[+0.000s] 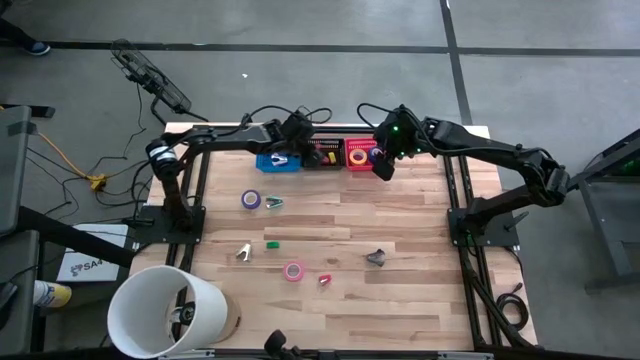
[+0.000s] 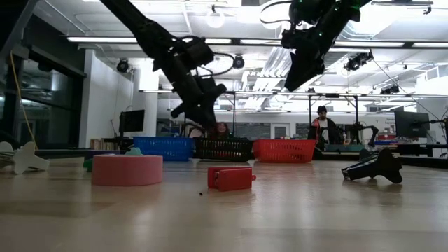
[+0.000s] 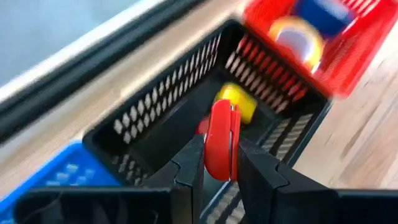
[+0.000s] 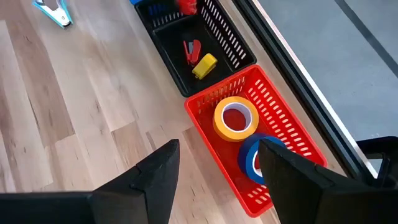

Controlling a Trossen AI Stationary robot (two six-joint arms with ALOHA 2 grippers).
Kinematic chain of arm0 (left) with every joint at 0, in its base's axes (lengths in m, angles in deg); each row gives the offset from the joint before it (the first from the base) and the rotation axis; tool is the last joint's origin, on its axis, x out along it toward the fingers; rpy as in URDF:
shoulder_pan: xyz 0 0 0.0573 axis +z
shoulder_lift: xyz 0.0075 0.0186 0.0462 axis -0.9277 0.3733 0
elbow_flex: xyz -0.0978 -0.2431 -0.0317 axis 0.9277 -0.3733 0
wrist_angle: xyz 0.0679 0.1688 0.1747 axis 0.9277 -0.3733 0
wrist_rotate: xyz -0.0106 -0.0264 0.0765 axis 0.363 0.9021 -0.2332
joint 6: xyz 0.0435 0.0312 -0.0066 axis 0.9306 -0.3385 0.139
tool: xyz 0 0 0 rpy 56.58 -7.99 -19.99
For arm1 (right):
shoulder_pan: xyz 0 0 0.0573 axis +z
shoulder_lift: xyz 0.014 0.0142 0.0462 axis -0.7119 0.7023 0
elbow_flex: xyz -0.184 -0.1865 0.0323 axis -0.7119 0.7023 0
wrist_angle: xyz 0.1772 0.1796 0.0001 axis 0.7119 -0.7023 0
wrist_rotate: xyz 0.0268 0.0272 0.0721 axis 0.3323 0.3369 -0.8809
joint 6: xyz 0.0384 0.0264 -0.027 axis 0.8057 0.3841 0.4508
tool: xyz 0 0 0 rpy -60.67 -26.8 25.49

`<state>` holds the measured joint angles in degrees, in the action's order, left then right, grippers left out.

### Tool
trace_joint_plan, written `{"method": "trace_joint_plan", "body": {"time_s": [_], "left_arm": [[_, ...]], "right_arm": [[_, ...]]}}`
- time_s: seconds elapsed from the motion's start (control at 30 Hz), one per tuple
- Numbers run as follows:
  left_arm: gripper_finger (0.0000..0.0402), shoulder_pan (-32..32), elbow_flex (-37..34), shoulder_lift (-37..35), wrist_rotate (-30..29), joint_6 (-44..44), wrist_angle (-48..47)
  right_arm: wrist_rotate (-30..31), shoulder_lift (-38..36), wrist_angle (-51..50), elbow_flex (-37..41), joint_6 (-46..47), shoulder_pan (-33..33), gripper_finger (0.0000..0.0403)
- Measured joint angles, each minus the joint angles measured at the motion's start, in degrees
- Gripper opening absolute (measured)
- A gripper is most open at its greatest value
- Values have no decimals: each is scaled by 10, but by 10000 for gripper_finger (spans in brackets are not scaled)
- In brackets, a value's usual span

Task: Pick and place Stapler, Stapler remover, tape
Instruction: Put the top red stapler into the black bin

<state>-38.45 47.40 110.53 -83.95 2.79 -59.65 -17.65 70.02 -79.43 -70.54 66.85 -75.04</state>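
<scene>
My left gripper [image 3: 221,169] hangs over the black basket [image 3: 155,118] at the table's far edge, shut on a small red stapler [image 3: 222,140]. A yellow stapler [image 3: 236,102] lies in that basket. My right gripper [image 4: 217,163] is open above the red basket [image 4: 283,134], which holds the yellow tape [image 4: 235,119] and the blue tape [image 4: 250,158]. The purple tape [image 1: 251,200] and the pink tape [image 1: 293,270] lie flat on the table. Another red stapler [image 1: 325,280] and a black stapler remover [image 1: 376,258] also lie there. My left gripper pinches the red stapler between its two fingers [image 3: 189,165], one on each flat side [image 3: 214,155]. It comes from above, slanting down toward the basket. The stapler is lifted clear and stands on edge over the black basket's opening.
A blue basket [image 1: 277,161] sits left of the black one. A teal stapler remover [image 1: 273,202], a green piece [image 1: 271,243] and a white stapler remover [image 1: 243,252] lie on the table. A big white cylinder [image 1: 165,312] stands at the near left corner.
</scene>
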Motion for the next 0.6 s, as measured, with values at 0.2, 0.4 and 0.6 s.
{"method": "trace_joint_plan", "body": {"time_s": [0.2, 0.4, 0.6], "left_arm": [[72, 0, 30, 12, -3, 1, -35], [72, 0, 30, 16, -12, -28, -48], [72, 0, 30, 16, -4, -64, -59]], "right_arm": [[-14, 0, -1, 0, 8, 0, 209], [-21, 0, -1, 0, 16, 0, 209], [-21, 0, 6, 0, 15, 0, 208]]}}
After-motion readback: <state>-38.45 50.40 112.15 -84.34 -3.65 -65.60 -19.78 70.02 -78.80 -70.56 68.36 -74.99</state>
